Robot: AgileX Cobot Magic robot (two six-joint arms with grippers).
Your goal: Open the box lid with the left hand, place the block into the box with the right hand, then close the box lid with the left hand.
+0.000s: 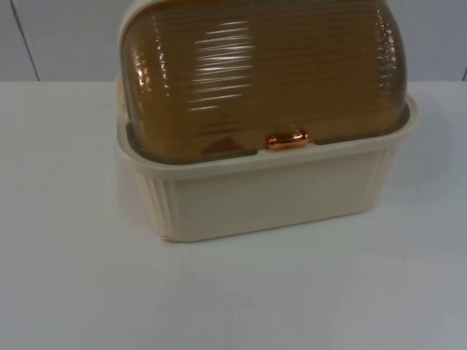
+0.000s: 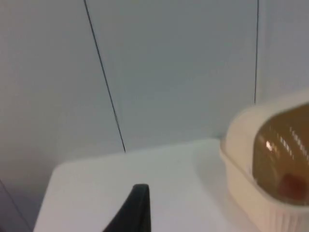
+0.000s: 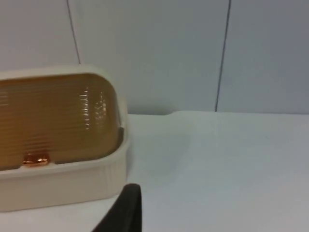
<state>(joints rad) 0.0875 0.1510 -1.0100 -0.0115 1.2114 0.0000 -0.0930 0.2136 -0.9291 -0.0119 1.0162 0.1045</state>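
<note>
The box (image 1: 270, 200) sits on my white tabletop (image 1: 233, 292), a cream tub with ribbed walls, standing toward twelve o'clock in the top view, close to the grey partition wall (image 1: 58, 36). Its lid (image 1: 263, 73) is a domed, ribbed, amber see-through cover, and it is down, resting inside the box's rim. A small shiny copper handle (image 1: 287, 139) sits on the lid's near edge, just right of centre, at about six o'clock on the lid. Through the amber lid, near its lower edge to the left of the handle, I can make out a dark reddish shape, but I cannot tell what it is.

From my left wrist, one black fingertip of my left claw (image 2: 133, 210) stands over the bare tabletop, with the box's end corner off at about three o'clock, well apart from it. I cannot tell whether this claw is open or closed.

From my right wrist, a black fingertip of my right claw (image 3: 125, 208) stands just in front of the box's near corner, the copper handle at about ten o'clock. Its state too I cannot tell.
</note>
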